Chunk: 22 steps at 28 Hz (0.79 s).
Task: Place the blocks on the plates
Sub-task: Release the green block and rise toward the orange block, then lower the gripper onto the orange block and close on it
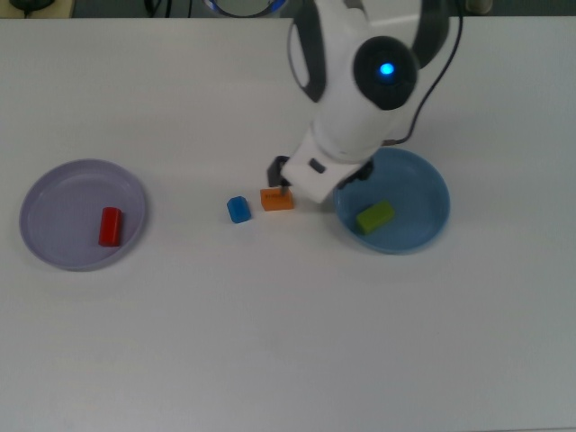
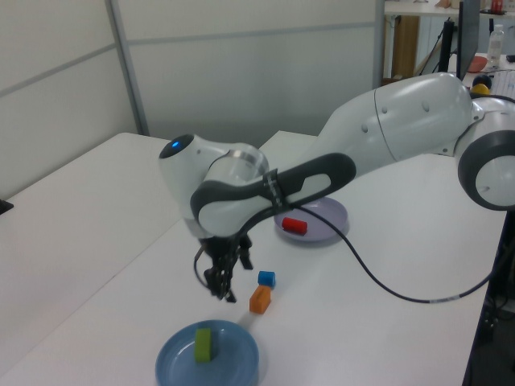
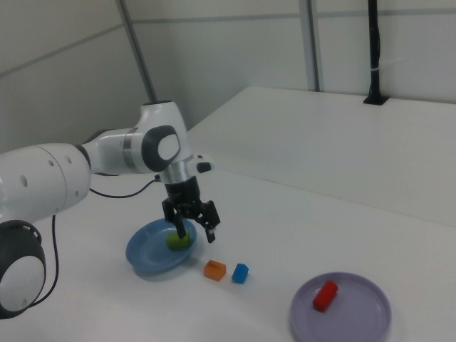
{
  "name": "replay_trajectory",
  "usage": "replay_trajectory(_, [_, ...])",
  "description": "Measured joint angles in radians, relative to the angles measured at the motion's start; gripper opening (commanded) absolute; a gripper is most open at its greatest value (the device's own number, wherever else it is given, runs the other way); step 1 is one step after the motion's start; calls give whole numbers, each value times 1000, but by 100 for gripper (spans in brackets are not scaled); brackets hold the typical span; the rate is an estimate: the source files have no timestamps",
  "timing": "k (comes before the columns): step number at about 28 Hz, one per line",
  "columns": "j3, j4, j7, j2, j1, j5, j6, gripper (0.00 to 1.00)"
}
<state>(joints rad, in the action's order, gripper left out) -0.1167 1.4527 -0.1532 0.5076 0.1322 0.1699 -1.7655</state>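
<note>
A green block lies on the light blue plate, free of my gripper. The red cylinder rests on the lavender plate at the top view's left. Between the plates, the blue cube and the orange block sit on the table. My gripper hangs open and empty above the table, between the blue plate and the orange block. In the top view the arm hides most of the gripper, which is just above the orange block.
The white table stretches around the plates. A black cable hangs from the arm over the table in the left view. A black pole stands at the table's far edge in the right view.
</note>
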Motion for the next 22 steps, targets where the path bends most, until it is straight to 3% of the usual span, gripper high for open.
replay_trajectory(7, [4,9,55,5,-47,2,71,100])
replay_trajectory(14, [36,23,114,12,-50,2,75,100])
replay_trajectory(22, [38,26,124,53,-46,20,75,100])
